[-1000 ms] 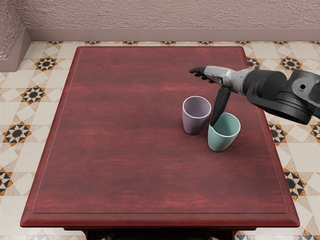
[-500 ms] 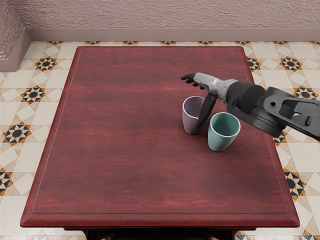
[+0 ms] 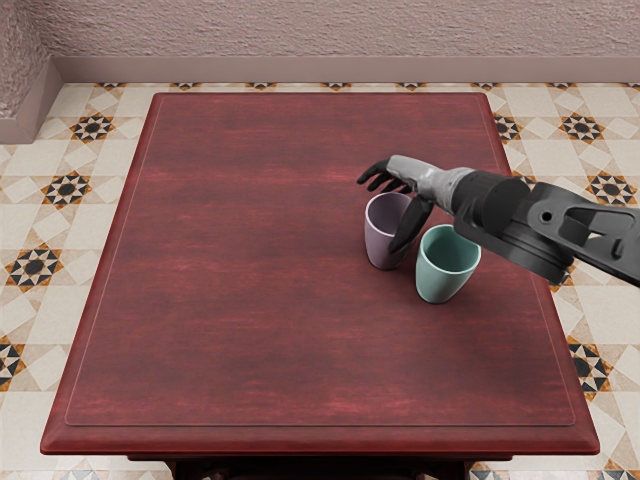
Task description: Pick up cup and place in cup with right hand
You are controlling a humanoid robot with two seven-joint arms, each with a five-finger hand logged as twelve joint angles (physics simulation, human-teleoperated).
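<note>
Counter (image 3: 240, 260): dark red wood, streaked lighter, with a thin inset line just inside its raised edge.
Floor (image 3: 45, 225): cream tiles with black-and-orange star patterns (image 3: 67, 188), around the counter.
Wall (image 3: 330, 30): rough, pinkish plaster at 12 o'clock, a smooth baseboard (image 3: 300, 69) along its foot; it turns a corner near 11 o'clock.
Purple cup (image 3: 380, 243): upright on the counter, toward 2 o'clock from its middle.
Teal cup (image 3: 440, 285): upright, at the purple cup's 4 o'clock, close by.
Right hand (image 3: 422, 178): above the purple cup, its arm entering from 3 o'clock.
Fingers (image 3: 375, 171): loosely spread, slightly bent, thumb (image 3: 410, 226) hanging apart in front of the purple cup; contact unclear.
</note>
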